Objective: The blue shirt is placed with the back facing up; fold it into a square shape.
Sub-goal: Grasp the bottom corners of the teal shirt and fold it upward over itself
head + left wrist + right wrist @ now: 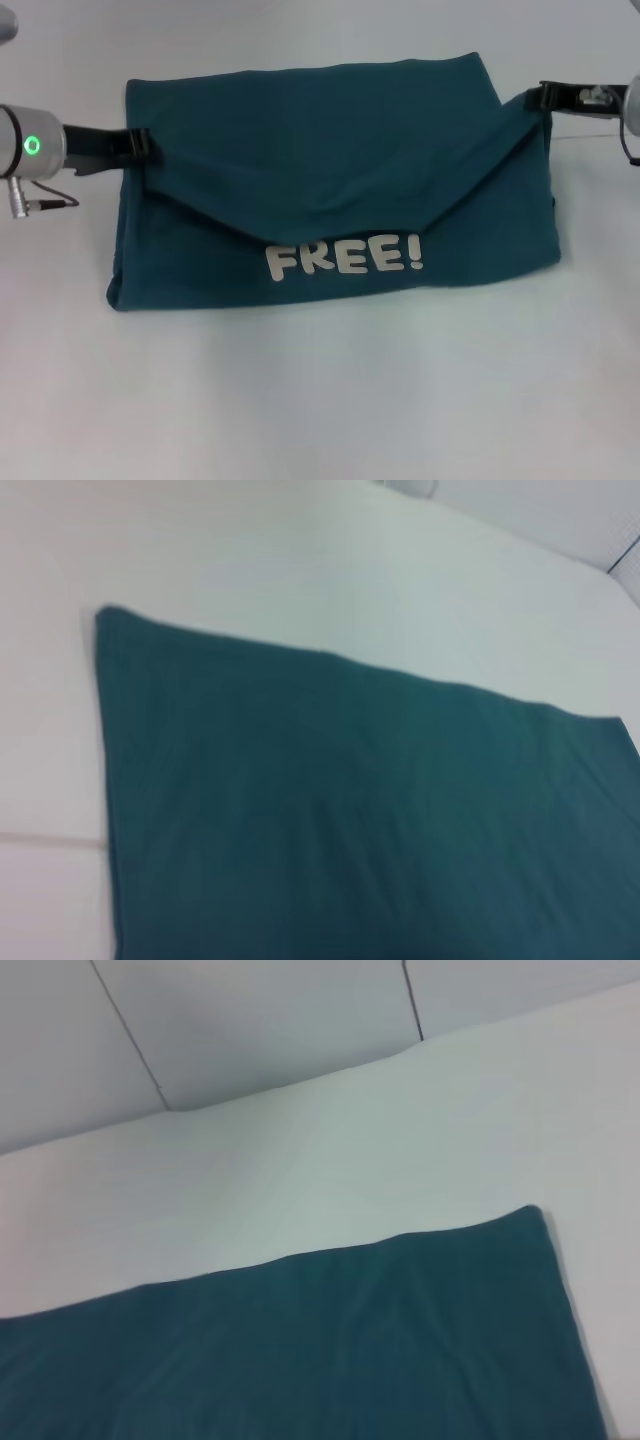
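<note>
The blue shirt (pixel 330 150) lies on the white table, a wide dark teal shape with a white "FREE!" print (pixel 345 258) showing on its near part. An upper layer is folded toward me and sags in a V between two held points. My left gripper (pixel 140 145) pinches the shirt at its left edge. My right gripper (pixel 540 98) pinches it at the right edge. Both sit at the cloth's sides, well above the table. The left wrist view shows flat teal cloth (pixel 350 810), and so does the right wrist view (pixel 330 1350); no fingers show in either.
The white table (pixel 320 400) surrounds the shirt. A cable (pixel 40 203) hangs under my left wrist. Wall panels with dark seams (pixel 250 1030) stand beyond the table's far edge in the right wrist view.
</note>
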